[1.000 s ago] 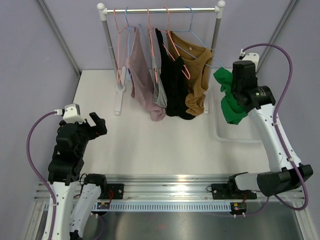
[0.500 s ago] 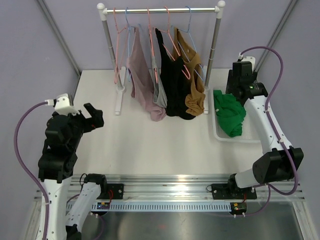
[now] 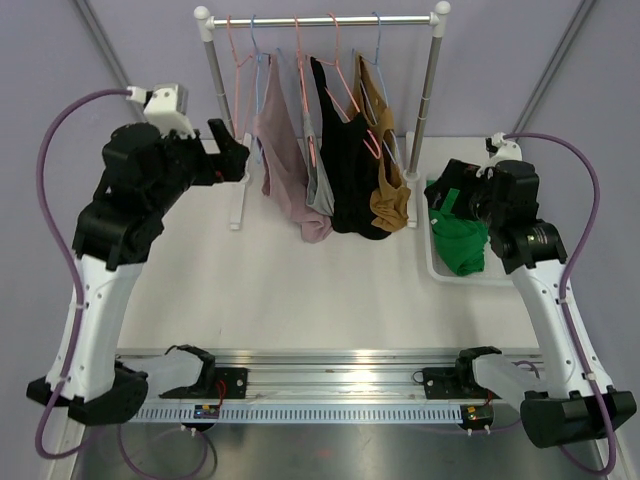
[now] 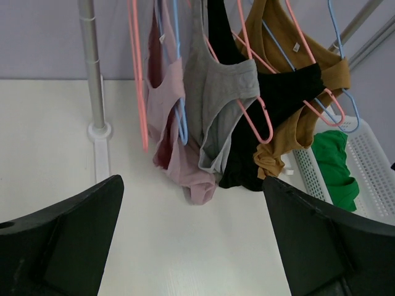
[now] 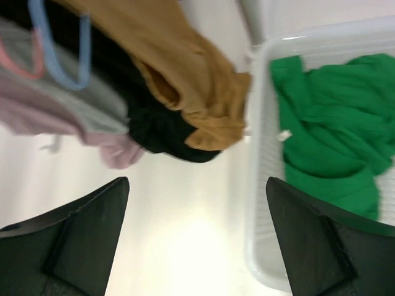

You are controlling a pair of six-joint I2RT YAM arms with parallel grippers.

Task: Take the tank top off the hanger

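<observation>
A clothes rack [image 3: 320,20] stands at the far side of the white table [image 3: 300,290], its 1 horizontal rail carried on 2 upright posts. 5 hanger hooks sit over the rail, 3 pink and 2 blue. 4 tank tops hang from them in a tight row: a dusty pink one [image 3: 285,160] furthest left, then a grey one [image 3: 318,190], a black one [image 3: 345,170] and a brown one [image 3: 390,160] nearest the right post. Their lower ends bunch together just above the table. At the left end, 1 pink hanger [image 4: 139,74] hangs bare beside the left post (the left wrist view shows it plainly).

A 5th tank top, green [image 3: 462,245], is on no hanger. It lies crumpled in the 1 white mesh basket [image 3: 470,280] standing on the table to the right of the rack.

The left gripper [image 3: 228,150] is raised near the left post, pointed toward the hanging row. Its 2 fingers [image 4: 68,234] are spread wide with nothing between them, apart from every garment.

The right gripper [image 3: 445,192] hangs over the far end of the basket, well above the green tank top. Its 2 fingers [image 5: 74,234] are likewise spread wide and hold nothing.
</observation>
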